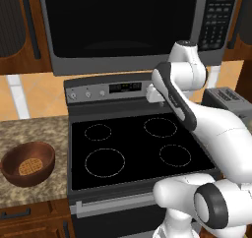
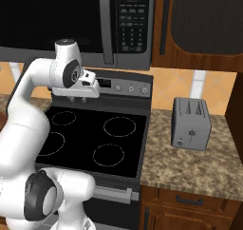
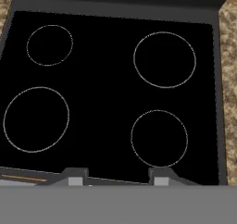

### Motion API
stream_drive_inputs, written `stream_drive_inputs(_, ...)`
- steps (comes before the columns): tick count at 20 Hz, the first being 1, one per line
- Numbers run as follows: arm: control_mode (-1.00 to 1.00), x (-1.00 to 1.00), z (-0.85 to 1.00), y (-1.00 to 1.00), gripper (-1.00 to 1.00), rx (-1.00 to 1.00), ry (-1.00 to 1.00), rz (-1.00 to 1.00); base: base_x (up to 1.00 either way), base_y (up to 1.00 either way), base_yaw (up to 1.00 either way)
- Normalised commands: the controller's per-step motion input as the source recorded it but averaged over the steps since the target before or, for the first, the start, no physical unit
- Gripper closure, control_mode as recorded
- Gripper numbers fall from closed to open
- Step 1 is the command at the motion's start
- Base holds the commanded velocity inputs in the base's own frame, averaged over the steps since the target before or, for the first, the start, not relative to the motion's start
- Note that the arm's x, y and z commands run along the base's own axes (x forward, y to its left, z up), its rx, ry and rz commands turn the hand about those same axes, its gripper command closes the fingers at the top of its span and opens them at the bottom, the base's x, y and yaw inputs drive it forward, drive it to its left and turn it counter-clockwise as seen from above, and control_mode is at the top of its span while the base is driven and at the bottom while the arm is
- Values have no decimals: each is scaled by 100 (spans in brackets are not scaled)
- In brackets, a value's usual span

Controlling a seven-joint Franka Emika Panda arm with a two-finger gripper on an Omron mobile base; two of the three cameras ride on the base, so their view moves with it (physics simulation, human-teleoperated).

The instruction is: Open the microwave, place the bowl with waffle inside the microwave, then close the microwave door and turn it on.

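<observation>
The microwave [image 1: 128, 25] hangs above the stove [image 1: 138, 148], its door [image 1: 118, 20] flush against the body, with the bar handle [image 2: 108, 22] just left of the keypad [image 2: 133, 22]. The arm rises in front of the stove and bends so that the hand sits high over the front of the cooktop, well short of the microwave and the stove's control strip. The fingers [image 3: 115, 177] point down at the black glass; in the hand view their two tips stand apart with bare cooktop between them, so they are released and grasp nothing. Four burner rings lie beneath them.

The bowl [image 1: 28, 163] rests on the speckled bench [image 1: 29, 129] left of the stove, well apart from the hand. The waffle [image 1: 29, 167] lies flat in its bottom. On the bench right of the stove stands a toaster [image 2: 191, 123], slots up, near the wall.
</observation>
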Motion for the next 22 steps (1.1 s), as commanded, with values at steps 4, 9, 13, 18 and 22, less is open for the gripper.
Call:
stream_drive_inputs(4, -100, -20, 10, -8, -100, 1, -8, 0, 0, 0, 0)
stream_drive_inputs(9, -100, -24, 75, -3, -100, 2, -26, -5, 0, 0, 0)
stream_drive_inputs(13, -100, -2, 73, -16, -100, 0, -21, -17, 0, 0, 0)
stream_drive_inputs(18, -100, 0, 52, -41, -100, -1, -14, -17, 0, 0, 0)
stream_drive_inputs(22, -100, 1, 35, -53, -100, 3, -19, -9, 0, 0, 0)
